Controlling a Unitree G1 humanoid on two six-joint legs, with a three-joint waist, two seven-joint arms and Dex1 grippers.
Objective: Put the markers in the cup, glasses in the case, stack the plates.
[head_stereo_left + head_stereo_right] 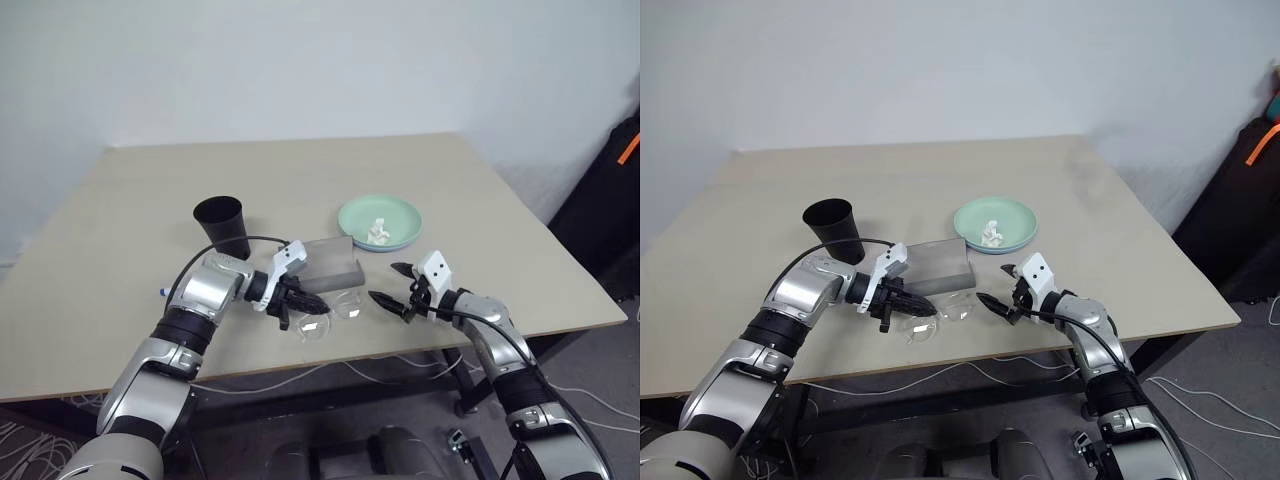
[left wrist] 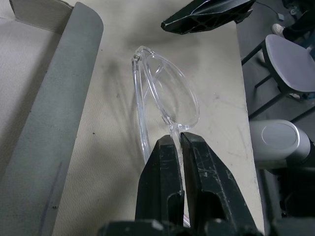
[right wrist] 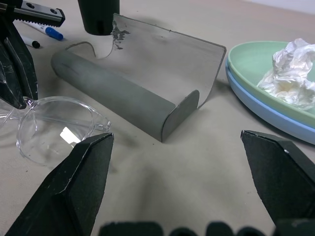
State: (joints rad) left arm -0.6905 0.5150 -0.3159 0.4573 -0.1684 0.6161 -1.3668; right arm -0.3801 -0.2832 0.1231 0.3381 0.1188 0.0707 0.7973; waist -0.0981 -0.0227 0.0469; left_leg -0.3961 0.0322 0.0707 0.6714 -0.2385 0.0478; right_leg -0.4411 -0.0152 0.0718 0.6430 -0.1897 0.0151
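Both arms are built of rounded silver-grey metal shells joined by black bands at the elbows and wrists. A thin black cable loops in the open from the left forearm to its wrist, and a like cable runs along the right forearm. Each wrist bears a small white block with dark holes in its face. The left gripper (image 1: 303,299) has two black fingers (image 2: 160,182), wedge-shaped and matte, their surfaces scuffed with fine pale scratches. The right gripper (image 1: 391,285) has the same black tapered fingers (image 3: 78,182), broad at the base and pointed at the tips.
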